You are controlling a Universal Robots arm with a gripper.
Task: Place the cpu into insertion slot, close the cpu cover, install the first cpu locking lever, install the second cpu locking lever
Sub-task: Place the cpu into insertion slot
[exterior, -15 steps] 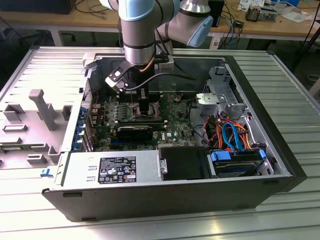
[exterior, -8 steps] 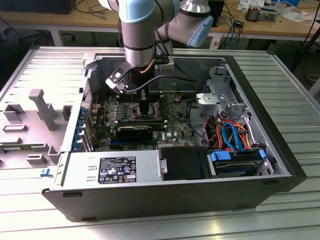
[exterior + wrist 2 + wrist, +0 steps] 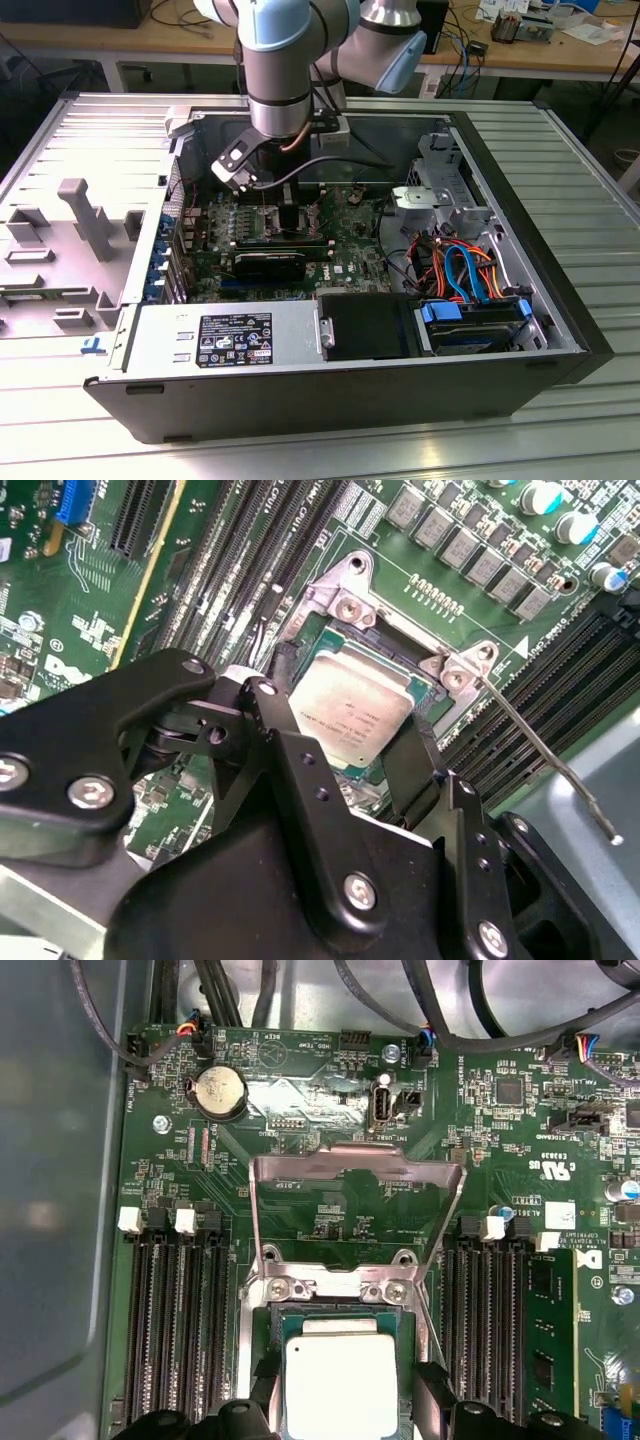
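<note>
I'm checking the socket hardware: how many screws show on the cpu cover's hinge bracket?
2, in the first wrist view: one screw at one end of the hinge bracket, the other at the opposite end. More may be hidden.

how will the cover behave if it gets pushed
The cover looks like a thin metal frame with a big window, so it is probably light and slightly springy. It stands open, hinged at the edge of the slot, so a push should swing it rather than slide it.
</note>
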